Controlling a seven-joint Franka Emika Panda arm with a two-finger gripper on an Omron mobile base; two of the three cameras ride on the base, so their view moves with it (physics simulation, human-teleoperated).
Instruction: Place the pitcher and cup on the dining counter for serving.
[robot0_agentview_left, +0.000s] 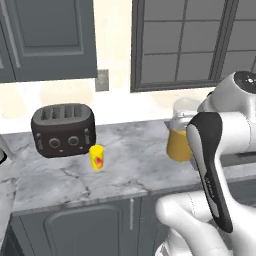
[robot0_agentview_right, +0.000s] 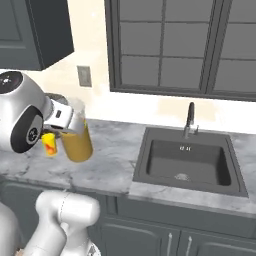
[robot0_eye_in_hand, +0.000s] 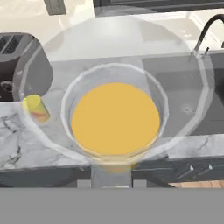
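Observation:
The pitcher (robot0_agentview_left: 178, 145), clear with orange inside, is held up in the air in front of the marble counter. It is also in the right base view (robot0_agentview_right: 78, 142). My gripper (robot0_agentview_right: 64, 119) is at its rim, on the side towards the arm. The hand view looks straight down into the pitcher (robot0_eye_in_hand: 114, 120), whose wide rim rings the picture. My fingertips are hidden, but they are closed on the glass. The small yellow cup (robot0_agentview_left: 97, 157) with its red mark stands left of the pitcher, in front of the toaster. It shows again in the right base view (robot0_agentview_right: 49, 143) and the hand view (robot0_eye_in_hand: 36, 108). The dining counter is out of view.
A black toaster (robot0_agentview_left: 63, 130) sits at the back left of the marble counter (robot0_agentview_left: 130, 170). A dark sink (robot0_agentview_right: 187, 162) with a black faucet (robot0_agentview_right: 190, 120) lies right of the pitcher. Grey wall cabinets (robot0_agentview_left: 45, 40) and a window (robot0_agentview_right: 175, 45) are above.

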